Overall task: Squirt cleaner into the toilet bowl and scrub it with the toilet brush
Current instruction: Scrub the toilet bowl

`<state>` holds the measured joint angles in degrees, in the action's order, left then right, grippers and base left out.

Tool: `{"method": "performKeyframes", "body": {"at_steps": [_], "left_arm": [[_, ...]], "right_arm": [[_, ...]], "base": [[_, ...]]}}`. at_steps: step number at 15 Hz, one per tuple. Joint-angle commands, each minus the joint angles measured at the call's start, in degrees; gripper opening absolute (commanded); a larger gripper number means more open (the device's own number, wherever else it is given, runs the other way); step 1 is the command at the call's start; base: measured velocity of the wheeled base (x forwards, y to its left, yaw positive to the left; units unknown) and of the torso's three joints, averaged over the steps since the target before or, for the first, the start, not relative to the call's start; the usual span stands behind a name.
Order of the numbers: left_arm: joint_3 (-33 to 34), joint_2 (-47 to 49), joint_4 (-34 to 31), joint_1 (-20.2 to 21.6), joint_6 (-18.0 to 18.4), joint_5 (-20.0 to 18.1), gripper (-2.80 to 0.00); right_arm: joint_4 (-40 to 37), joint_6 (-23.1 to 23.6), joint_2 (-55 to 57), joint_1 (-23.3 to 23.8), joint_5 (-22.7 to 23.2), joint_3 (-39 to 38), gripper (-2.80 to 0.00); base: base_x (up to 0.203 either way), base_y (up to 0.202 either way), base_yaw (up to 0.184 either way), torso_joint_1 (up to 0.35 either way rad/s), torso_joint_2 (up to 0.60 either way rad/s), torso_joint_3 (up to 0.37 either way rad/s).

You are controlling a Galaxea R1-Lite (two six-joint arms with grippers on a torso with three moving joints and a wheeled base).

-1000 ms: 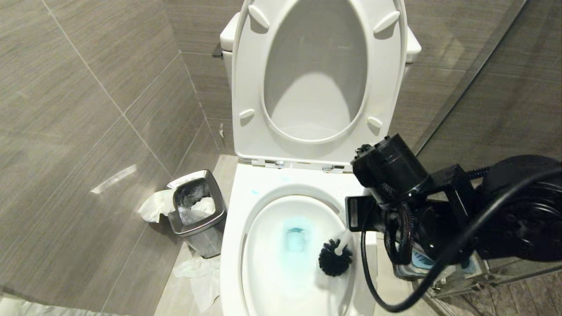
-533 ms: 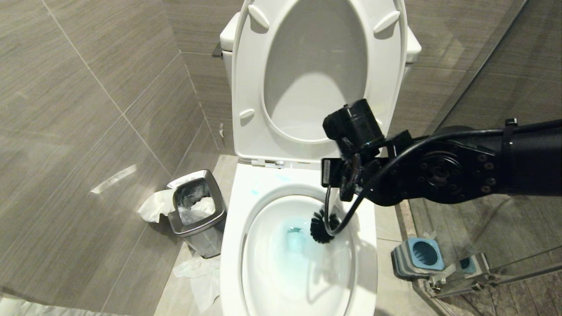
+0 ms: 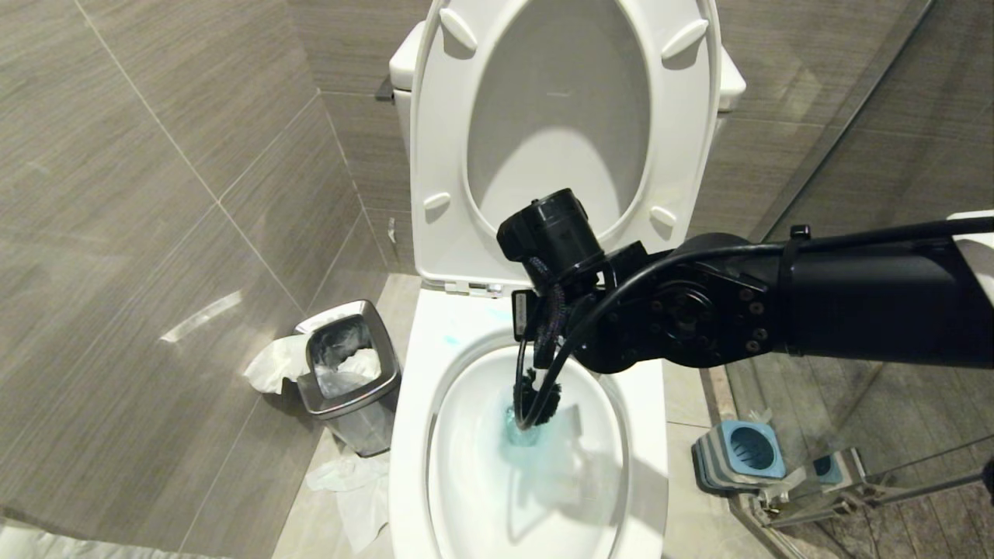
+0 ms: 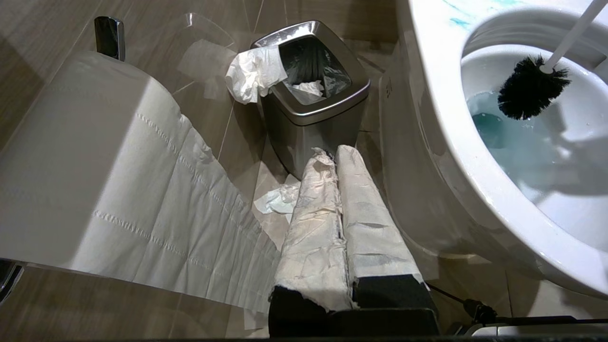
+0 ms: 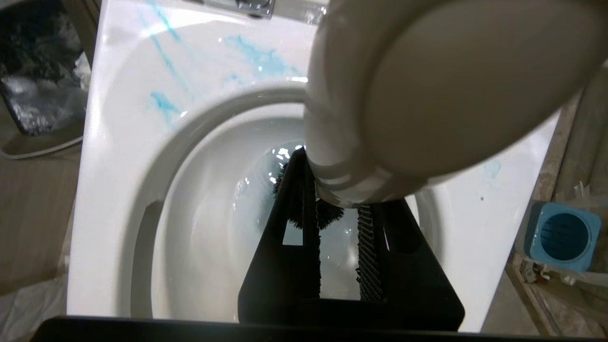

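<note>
One toilet bowl (image 3: pixel 644 435) fills the frame's centre, seat and lid raised. One toilet brush (image 4: pixel 529 88) has its black head low in the basin at the turquoise cleaner (image 3: pixel 522 431). One steel bin (image 3: pixel 349 376) stands lower left, one blue holder (image 3: pixel 742 454) lower right. The right gripper (image 5: pixel 335 209) reaches in from the right edge, jaws pinching the brush handle. The left gripper (image 4: pixel 337 190), paper-wrapped, has its jaws pressed together beside the bin.

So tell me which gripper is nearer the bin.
Left. The left gripper sits low beside the bin, fingers pointing at it; the right gripper is over the toilet bowl, holding the brush.
</note>
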<state>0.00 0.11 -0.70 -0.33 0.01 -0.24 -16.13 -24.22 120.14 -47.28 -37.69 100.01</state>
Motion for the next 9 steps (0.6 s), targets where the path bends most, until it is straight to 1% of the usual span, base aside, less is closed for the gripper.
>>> {"method": "performKeyframes", "body": {"at_steps": [1,6,9], "left_arm": [[0.0,-0.02,0.0,-0.02,-0.01,-0.02,-2.8],[0.0,-0.02,0.0,-0.02,-0.01,-0.02,-2.8],[0.0,-0.02,0.0,-0.02,-0.01,-0.02,-2.8]], "right_arm": [[-1.88,-0.57,-1.46,-1.34,-0.42,-0.42,-2.8],[-5.08,-0.63,-6.93,-1.85,-0.38,-1.74,-2.8],[-4.98,-0.83,-6.28,-1.82,-0.2,-2.58,-2.8]], "base": [[0.0,0.0,0.0,0.0,0.0,0.0],[0.0,0.0,0.0,0.0,0.0,0.0],[0.0,0.0,0.0,0.0,0.0,0.0]]}}
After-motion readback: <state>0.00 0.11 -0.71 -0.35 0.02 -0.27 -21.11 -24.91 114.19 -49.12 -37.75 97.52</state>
